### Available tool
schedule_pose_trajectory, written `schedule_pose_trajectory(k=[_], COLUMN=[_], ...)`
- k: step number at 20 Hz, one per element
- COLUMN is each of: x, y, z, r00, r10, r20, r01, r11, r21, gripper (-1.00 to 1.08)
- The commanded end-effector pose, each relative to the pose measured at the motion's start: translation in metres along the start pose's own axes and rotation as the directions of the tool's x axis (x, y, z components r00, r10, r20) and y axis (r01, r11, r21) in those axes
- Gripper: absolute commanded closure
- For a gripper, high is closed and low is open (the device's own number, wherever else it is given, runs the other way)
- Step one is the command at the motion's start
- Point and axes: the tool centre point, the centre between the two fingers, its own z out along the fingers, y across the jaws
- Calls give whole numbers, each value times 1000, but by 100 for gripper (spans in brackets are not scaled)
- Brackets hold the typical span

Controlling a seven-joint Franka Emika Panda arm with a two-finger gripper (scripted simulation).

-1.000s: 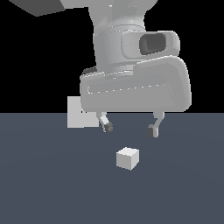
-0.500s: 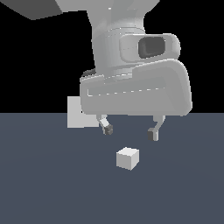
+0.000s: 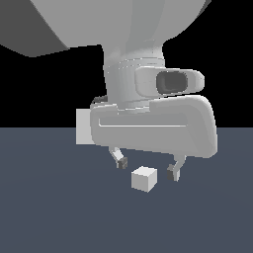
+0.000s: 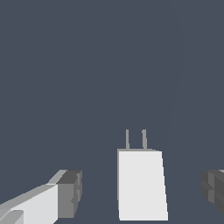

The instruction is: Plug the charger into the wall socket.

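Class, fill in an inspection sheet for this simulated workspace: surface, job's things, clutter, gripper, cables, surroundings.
Surface: plain dark blue-grey floor.
Job's things: charger, an off-white cube on the floor, two prongs visible in the wrist view; wall socket, upright, mostly hidden behind the arm.
Clutter: nothing seen.
Gripper: gripper open, fingers either side of the charger, not touching it.
Cables: nothing seen.
Surroundings: black background.

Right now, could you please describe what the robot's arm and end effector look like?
The arm is smooth, pale grey, with a rounded wrist housing bearing a dark oval recess. The wide, pale grey end effector has two short fingers tipped with darker grey pads. No cables or markings are visible.
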Motion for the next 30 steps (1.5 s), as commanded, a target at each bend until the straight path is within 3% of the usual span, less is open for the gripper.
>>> schedule_pose_trajectory(k=[1, 7, 8, 21, 30], x=[-2, -4, -4, -3, 10], y=[0, 0, 0, -1, -21], z=[9, 18, 18, 17, 5], r00=[1000, 1000, 1000, 1000, 991], r10=[0, 1, 1, -7, -130], r20=[0, -1, -1, -1, -6], r01=[0, -1, -1, 7, 130], r11=[1000, 1000, 1000, 1000, 991], r21=[0, 0, 0, 2, 30], gripper=[-92, -92, 108, 108, 108])
